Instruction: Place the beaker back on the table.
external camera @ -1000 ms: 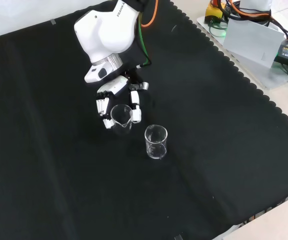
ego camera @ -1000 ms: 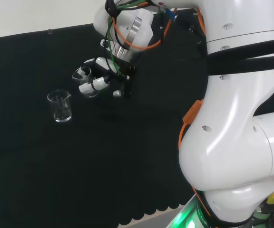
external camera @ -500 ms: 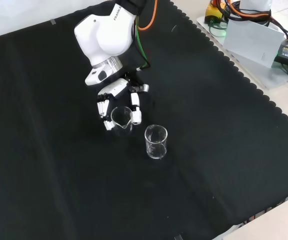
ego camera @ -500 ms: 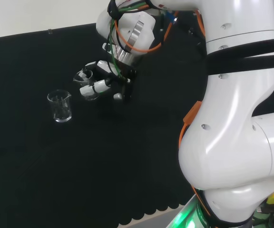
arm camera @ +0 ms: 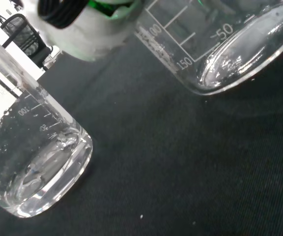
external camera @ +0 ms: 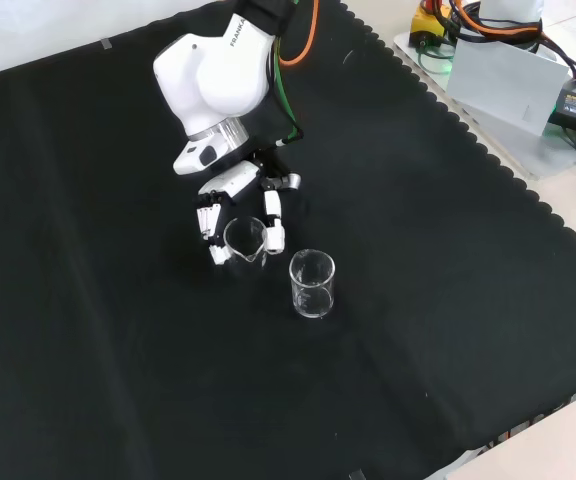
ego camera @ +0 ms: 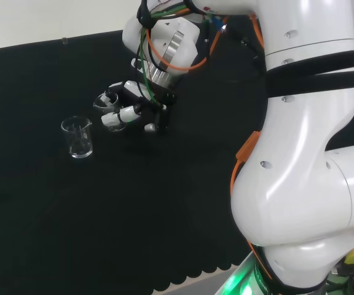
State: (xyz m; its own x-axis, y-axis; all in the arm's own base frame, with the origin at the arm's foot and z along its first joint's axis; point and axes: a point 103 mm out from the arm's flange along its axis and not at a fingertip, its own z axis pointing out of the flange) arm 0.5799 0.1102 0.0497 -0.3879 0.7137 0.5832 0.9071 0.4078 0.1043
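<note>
A small clear beaker (external camera: 245, 240) with a spout sits between the curled fingers (external camera: 211, 225) and thumb of the hand (external camera: 230, 182), low over the black cloth. Whether its base touches the cloth I cannot tell. In the head view the hand (ego camera: 133, 106) holds this beaker (ego camera: 109, 115) to the left of the wrist. The wrist view has the held beaker (arm camera: 220, 44), with printed graduation marks, close to a blurred white part of the hand (arm camera: 82, 29).
A second clear beaker (external camera: 312, 284) stands upright on the cloth just beside the held one; it is left of the hand in the head view (ego camera: 78, 137) and near in the wrist view (arm camera: 28, 162). Boxes and cables (external camera: 508, 60) lie beyond the cloth's scalloped edge.
The hand has shifted slightly with the beaker still in it, a little lower in the front view. The standing beaker has not moved.
</note>
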